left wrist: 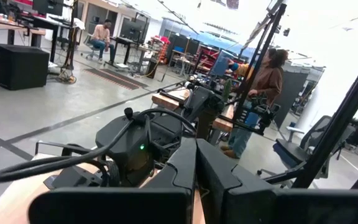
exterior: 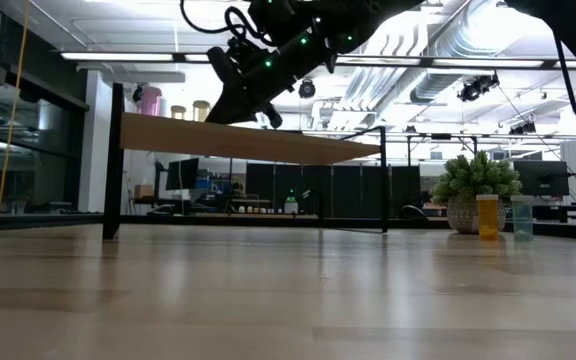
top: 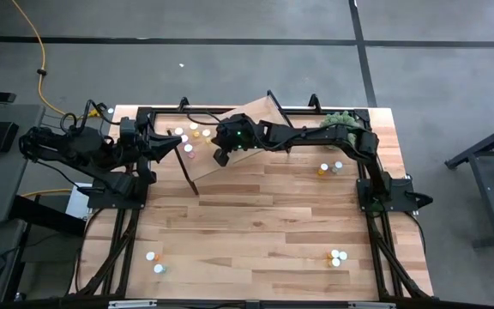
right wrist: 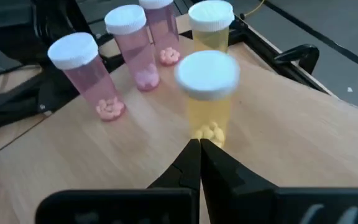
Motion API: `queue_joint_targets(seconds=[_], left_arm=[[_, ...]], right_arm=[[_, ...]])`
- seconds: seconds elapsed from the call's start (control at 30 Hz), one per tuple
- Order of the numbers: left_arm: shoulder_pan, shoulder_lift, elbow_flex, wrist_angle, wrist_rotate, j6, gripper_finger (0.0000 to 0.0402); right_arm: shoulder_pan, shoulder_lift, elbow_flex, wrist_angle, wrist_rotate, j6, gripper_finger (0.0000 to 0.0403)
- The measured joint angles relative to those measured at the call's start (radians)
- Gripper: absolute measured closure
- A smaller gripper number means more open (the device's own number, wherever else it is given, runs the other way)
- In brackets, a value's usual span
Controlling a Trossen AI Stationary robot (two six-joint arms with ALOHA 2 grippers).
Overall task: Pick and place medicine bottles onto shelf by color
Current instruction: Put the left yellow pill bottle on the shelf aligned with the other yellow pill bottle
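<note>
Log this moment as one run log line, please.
right gripper: shut, empty, over shelf beside yellow bottle | pink bottles: on shelf | left gripper: shut, waiting at table's left

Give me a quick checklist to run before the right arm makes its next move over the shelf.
1. Right pincer empty: ok, shut with nothing between its fingers.
2. Nearest yellow bottle upright on the shelf: ok, standing just ahead of the fingertips.
3. Colours grouped: ok where seen, pink bottles stand together beside the yellow pair.
4. Left pincer out of the way: ok, shut and parked by the shelf's left edge.
5. Bottles left on the table: not ok, some by the plant and two groups near the front.
6. Free shelf space for other colours: cannot tell, the arm hides much of it.
</note>
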Motion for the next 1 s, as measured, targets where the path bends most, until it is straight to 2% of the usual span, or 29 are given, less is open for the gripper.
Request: queue_joint_targets(seconds=[0.13,0.43,1.0], left_arm=[[0.0,0.005,0.0,0.0,0.0,0.0,0.0401],[0.0,0.015,-0.001,-0.001,0.0,-0.004,0.0401],[0.0,0.03,-0.001,0.0,0.0,-0.018,0.0401]], right_arm=[[0.0,0.0,0.0,-0.003,0.003,0.002,0.0403],[0.0,0.0,0.0,-0.014,0.146,0.023,0.0403],[-0.006,0.002,0.0,0.059,0.107,0.146,0.0403]])
